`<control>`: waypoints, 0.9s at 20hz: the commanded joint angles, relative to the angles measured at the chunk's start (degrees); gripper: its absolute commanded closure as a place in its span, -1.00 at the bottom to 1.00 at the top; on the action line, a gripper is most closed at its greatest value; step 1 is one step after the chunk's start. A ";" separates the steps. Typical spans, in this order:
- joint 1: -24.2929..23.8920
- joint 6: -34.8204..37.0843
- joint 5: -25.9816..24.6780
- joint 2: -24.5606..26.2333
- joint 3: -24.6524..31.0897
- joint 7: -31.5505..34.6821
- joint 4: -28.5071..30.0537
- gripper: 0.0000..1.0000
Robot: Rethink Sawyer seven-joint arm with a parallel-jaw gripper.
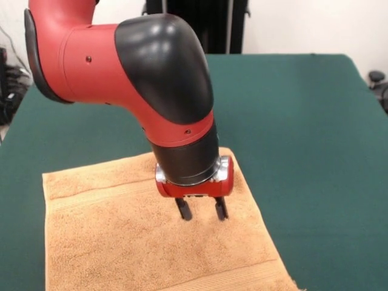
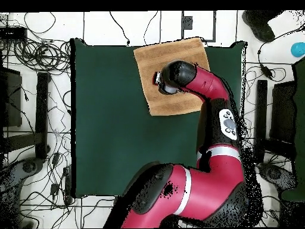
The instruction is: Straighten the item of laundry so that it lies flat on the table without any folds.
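In the front view, we see the towel (image 1: 121, 236) filling the lower left of the frame, spread over the green table (image 1: 315, 151). Its near edge runs off the bottom of the picture. It looks flat and roughly square, with a woven band showing near its upper edge and another near the bottom right. We find no clear folds in the part that shows.

Moving toward the centre, the red and black arm (image 1: 139, 79) comes down from the upper left, and its gripper (image 1: 202, 208) points down over the right half of the towel. The two dark fingers (image 1: 183, 209) stand apart with nothing between them, so we read the claw as released; their tips are at or just above the cloth, and we cannot tell which.

In the overhead view, the towel (image 2: 179, 101) lies at the top edge of the table (image 2: 107, 119), right of centre, with the arm (image 2: 202, 83) covering its middle.
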 commanded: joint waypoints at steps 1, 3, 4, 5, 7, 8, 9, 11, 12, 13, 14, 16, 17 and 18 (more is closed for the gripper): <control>1.68 4.82 4.19 9.32 2.47 15.09 3.86 -1.00; 1.37 4.99 5.38 9.62 2.93 15.30 4.93 -1.00; 1.35 4.74 5.71 9.55 2.94 15.20 5.45 -1.00; 1.38 5.06 6.26 9.40 2.95 15.37 6.03 -1.00; 1.38 4.72 6.97 8.73 2.89 15.33 7.79 -1.00; 1.40 4.62 7.27 8.55 2.84 15.24 8.37 -1.00; 1.35 4.55 7.66 8.28 2.90 15.20 9.13 -1.00; 1.24 4.34 8.35 7.70 3.04 15.13 10.67 -1.00; 1.17 4.20 8.66 7.40 3.13 15.10 11.45 -1.00; 1.09 4.22 9.03 7.09 3.22 15.14 12.24 -1.00; 1.05 4.46 9.39 6.83 3.25 15.19 12.85 -1.00; 0.97 4.54 9.98 6.28 3.26 15.12 14.00 -1.00; 0.85 4.08 10.27 5.85 3.36 14.96 15.08 -1.00; 0.82 3.81 10.48 5.65 3.35 14.84 15.60 -1.00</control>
